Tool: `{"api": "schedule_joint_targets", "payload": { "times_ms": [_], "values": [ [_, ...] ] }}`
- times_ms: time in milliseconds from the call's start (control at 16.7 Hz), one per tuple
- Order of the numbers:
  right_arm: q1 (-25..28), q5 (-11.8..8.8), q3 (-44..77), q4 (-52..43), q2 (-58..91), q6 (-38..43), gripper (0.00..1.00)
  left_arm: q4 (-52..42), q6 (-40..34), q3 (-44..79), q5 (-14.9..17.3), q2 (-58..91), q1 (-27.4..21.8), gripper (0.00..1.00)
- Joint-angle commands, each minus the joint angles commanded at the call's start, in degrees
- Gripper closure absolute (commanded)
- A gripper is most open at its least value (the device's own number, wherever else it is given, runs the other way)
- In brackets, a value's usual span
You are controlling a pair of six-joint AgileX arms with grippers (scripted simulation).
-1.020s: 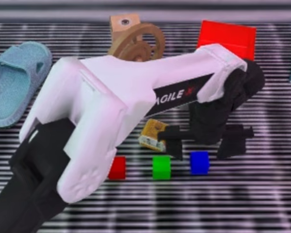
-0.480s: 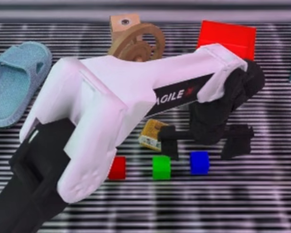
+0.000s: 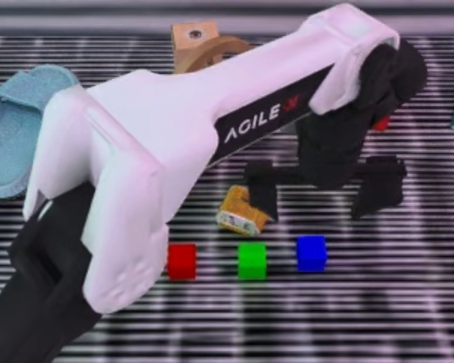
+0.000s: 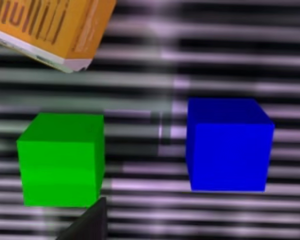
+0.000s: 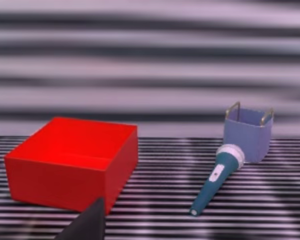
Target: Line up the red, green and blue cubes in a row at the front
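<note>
Your left arm (image 3: 159, 151) is sprawling across most of the striped desk (image 3: 408, 302), reaching from the near left corner toward the far right. Its left hand (image 3: 325, 193) is hanging over the middle of the desk with its two dark fingers (image 3: 261, 189) spread wide and holding nothing, above and behind the blue cube. The right arm is not showing in the top view, and its hand's opening cannot be told.

The light blue slipper (image 3: 19, 128) is lying at the left edge, partly under the arm. The red open box (image 5: 72, 162) is sitting at the far side; the top view is hiding nearly all of it behind the arm, while the right wrist view is showing it whole, with a teal microphone (image 5: 217, 177) lying just beside a small lilac container (image 5: 247, 132) well to its side. A wooden block (image 3: 195, 38) with a wooden ring (image 3: 212, 54) is peeking out at the far edge.

The orange toy block (image 3: 242, 212) is lying tilted just behind the green cube.

You are seeing the red cube (image 3: 182, 261), green cube (image 3: 252, 259) and blue cube (image 3: 311, 252) lined up in a left-to-right row near the front, apart from each other, sitting square to the desk edges, the blue one slightly farther back. Open desk is lying in front of and right of the row. The left wrist view is showing only the green and blue ones, with a clear gap between them.
</note>
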Motion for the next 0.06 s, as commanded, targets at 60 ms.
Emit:
{"api": "schedule_joint_targets", "payload": {
  "times_ms": [60],
  "values": [
    [0.00, 0.00, 0.00, 0.00, 0.00, 0.00, 0.00, -0.39, 0.04, 0.37, 0.00, -0.15, 0.06, 0.00]
  ]
}}
